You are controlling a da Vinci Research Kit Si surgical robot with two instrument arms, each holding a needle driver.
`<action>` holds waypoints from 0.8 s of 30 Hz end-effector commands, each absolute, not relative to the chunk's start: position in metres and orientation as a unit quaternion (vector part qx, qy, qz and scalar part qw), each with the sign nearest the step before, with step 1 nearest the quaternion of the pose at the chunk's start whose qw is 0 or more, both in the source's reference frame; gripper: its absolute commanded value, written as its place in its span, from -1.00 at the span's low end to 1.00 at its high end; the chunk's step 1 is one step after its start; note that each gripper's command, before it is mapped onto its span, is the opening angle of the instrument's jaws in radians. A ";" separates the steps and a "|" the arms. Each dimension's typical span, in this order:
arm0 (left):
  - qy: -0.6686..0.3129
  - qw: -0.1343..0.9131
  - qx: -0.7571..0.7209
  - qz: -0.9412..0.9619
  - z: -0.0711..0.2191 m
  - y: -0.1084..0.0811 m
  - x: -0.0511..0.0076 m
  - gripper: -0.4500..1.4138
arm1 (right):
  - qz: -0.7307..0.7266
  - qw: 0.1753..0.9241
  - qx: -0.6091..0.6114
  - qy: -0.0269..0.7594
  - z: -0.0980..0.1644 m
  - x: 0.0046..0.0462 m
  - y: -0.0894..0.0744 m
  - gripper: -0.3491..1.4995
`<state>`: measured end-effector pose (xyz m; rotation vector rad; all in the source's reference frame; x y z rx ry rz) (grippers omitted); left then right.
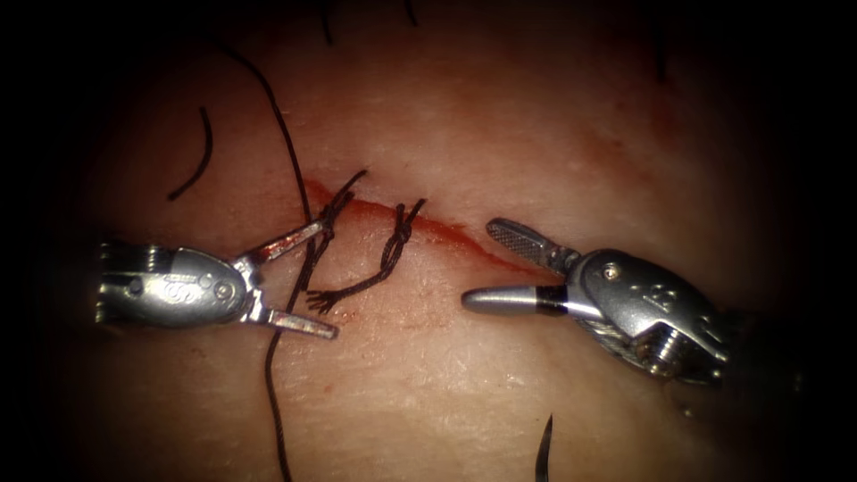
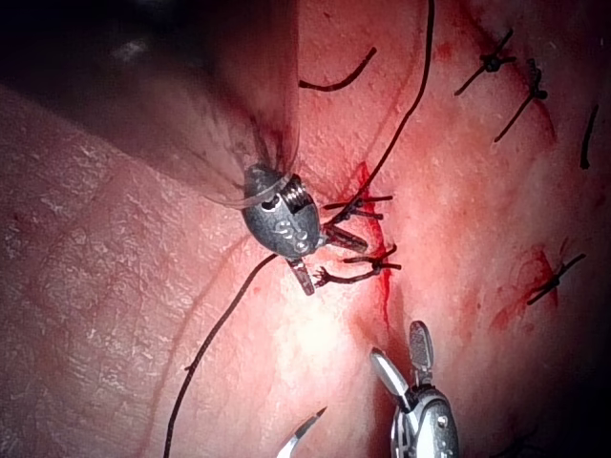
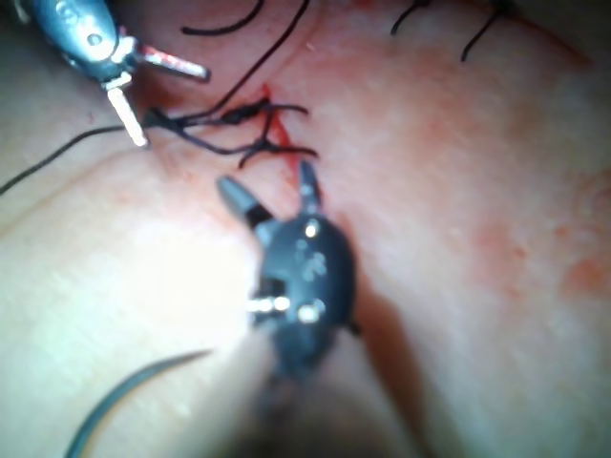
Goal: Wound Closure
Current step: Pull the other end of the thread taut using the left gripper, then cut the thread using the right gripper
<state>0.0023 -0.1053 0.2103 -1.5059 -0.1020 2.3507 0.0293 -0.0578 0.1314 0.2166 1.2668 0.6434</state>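
We see the left gripper [image 1: 299,281] with its jaws apart, holding nothing, straddling the long thread [image 1: 295,295] just left of the cut [image 1: 446,234] in the tissue [image 1: 536,134]. The right gripper [image 1: 478,263] is also spread wide and empty at the cut's right end. Two knotted stitches [image 1: 397,236] cross the cut between them. The needle [image 3: 124,396] lies free on the tissue, in front of the right gripper.
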 end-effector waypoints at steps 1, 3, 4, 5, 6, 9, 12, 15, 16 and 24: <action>-0.037 0.171 -0.532 0.828 0.211 -0.106 0.0018 -0.01 | 0.295 0.752 0.100 0.581 0.132 0.0301 -0.058 0.85; -0.038 0.170 -0.533 0.828 0.211 -0.106 0.0019 -0.19 | 0.295 0.752 0.100 0.581 0.132 0.0301 -0.058 0.85; -0.037 0.167 -0.533 0.828 0.211 -0.106 0.0020 -0.30 | 0.295 0.752 0.100 0.581 0.132 0.0301 -0.058 0.84; -0.036 0.164 -0.534 0.829 0.211 -0.106 0.0020 -0.44 | 0.295 0.752 0.100 0.581 0.132 0.0301 -0.058 0.84; -0.036 0.163 -0.534 0.829 0.211 -0.106 0.0021 -0.59 | 0.295 0.752 0.100 0.581 0.132 0.0301 -0.058 0.84; -0.035 0.157 -0.536 0.829 0.211 -0.106 0.0024 -1.00 | 0.295 0.752 0.100 0.581 0.132 0.0302 -0.058 0.84; -0.033 0.150 -0.537 0.830 0.211 -0.106 0.0026 -1.00 | 0.296 0.752 0.099 0.581 0.132 0.0306 -0.058 0.84; -0.034 0.150 -0.537 0.830 0.211 -0.105 0.0028 -1.00 | 0.286 0.755 0.099 0.582 0.132 0.0314 -0.058 0.84; -0.034 0.150 -0.537 0.829 0.211 -0.105 0.0028 -1.00 | 0.275 0.762 0.094 0.579 0.132 0.0319 -0.058 0.82; -0.034 0.147 -0.536 0.831 0.210 -0.104 0.0024 -1.00 | 0.180 0.821 0.054 0.540 0.131 0.0348 -0.058 0.84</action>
